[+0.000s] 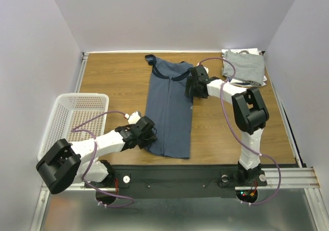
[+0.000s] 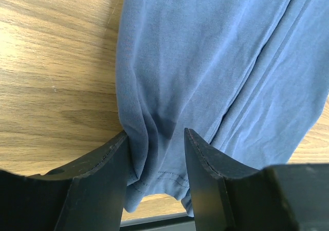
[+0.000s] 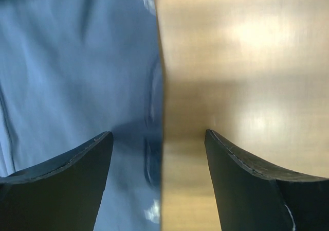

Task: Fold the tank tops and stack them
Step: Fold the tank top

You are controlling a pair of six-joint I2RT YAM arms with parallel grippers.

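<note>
Tank top [image 1: 169, 110] is laid out mid-table, basket [image 1: 72, 119] off to its left hanging over the table [image 1: 113, 82] edge, folded stack [image 1: 245, 66] in the far right corner.

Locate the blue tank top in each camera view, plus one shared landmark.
Top external: blue tank top lies lengthwise mid-table, folded narrow.
Left wrist: fills the upper right; its hem bunches between the left pincer fingers.
Right wrist: covers the left half; its edge runs between the open right pincer fingers.
Shared landmark: wooden table.
</note>
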